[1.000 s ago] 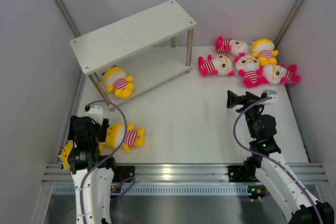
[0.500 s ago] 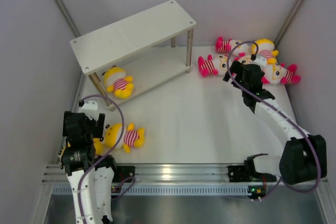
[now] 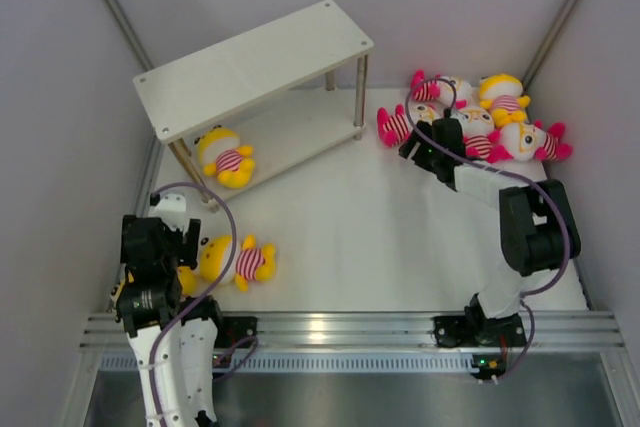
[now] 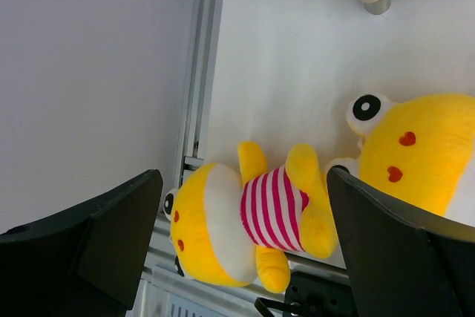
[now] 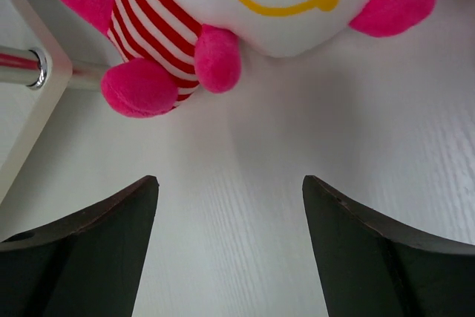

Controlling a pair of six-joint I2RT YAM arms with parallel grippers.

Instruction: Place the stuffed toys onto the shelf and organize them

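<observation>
Left gripper [image 4: 245,174] at 8 o'clock: jaws wide, gripping nothing. We note the edge doll [image 4: 245,220], yellow, lying beneath it, and the near doll [image 3: 240,260] just beside at its 3 o'clock. Shelf [image 3: 255,67] at 11 o'clock, with the shelf doll [image 3: 225,155] on the lower board. Right gripper [image 5: 228,180] at 2 o'clock: jaws apart, empty, with the pink doll [image 5: 223,5] just ahead. The heap [image 3: 500,112] lies beyond.

The left arm [image 3: 165,347] is held upright over its base at 7 o'clock of the top view. The left gripper [image 4: 243,176] is pointed downward with its jaws spread wide. The right arm [image 3: 525,237] is bent at an elbow seen at 3 o'clock, the forearm is directed toward 10 o'clock, and the right gripper [image 5: 230,183] is held low with its jaws parted.
</observation>
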